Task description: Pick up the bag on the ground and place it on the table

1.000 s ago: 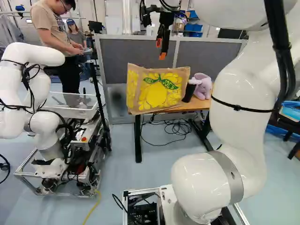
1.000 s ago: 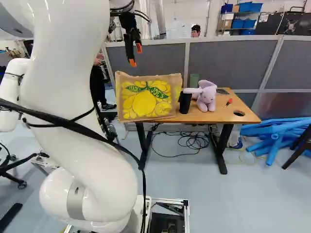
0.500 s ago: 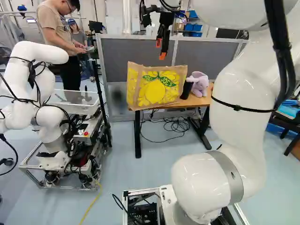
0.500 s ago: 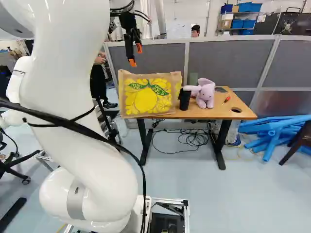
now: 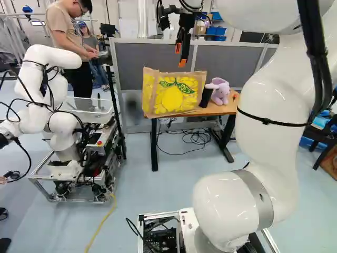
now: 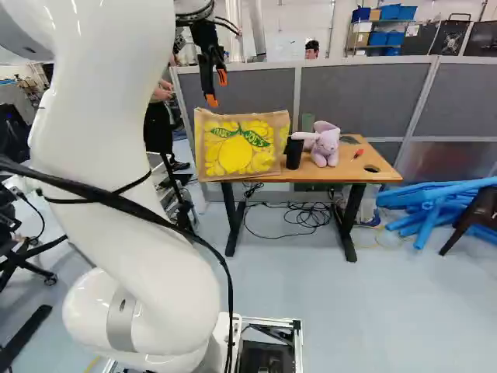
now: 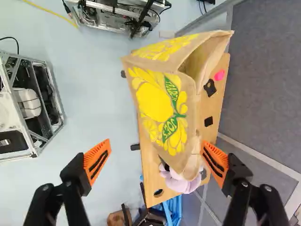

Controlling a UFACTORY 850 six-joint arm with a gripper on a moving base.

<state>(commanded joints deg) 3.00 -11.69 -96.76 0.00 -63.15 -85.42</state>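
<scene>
My gripper hangs high over the table side of the scene, its orange-padded fingers pointing down; in the wrist view the gripper is open with nothing gripped. The brown paper bag with yellow lemons and green leaves stands upright at one end of the wooden table. From the wrist, the bag shows below and ahead of the fingers, apart from them, its open mouth turned toward the grey partition.
Beside the bag stand a black cylinder and a pinkish plush toy. A grey partition rises behind the table. Another robot stands left. Cables lie beneath the table; blue tubes lie right of it.
The base has moved, so the table, bag and partition have shifted together in both base views. My arm keeps its pose and the gripper stays open. The other robot's arm has moved.
</scene>
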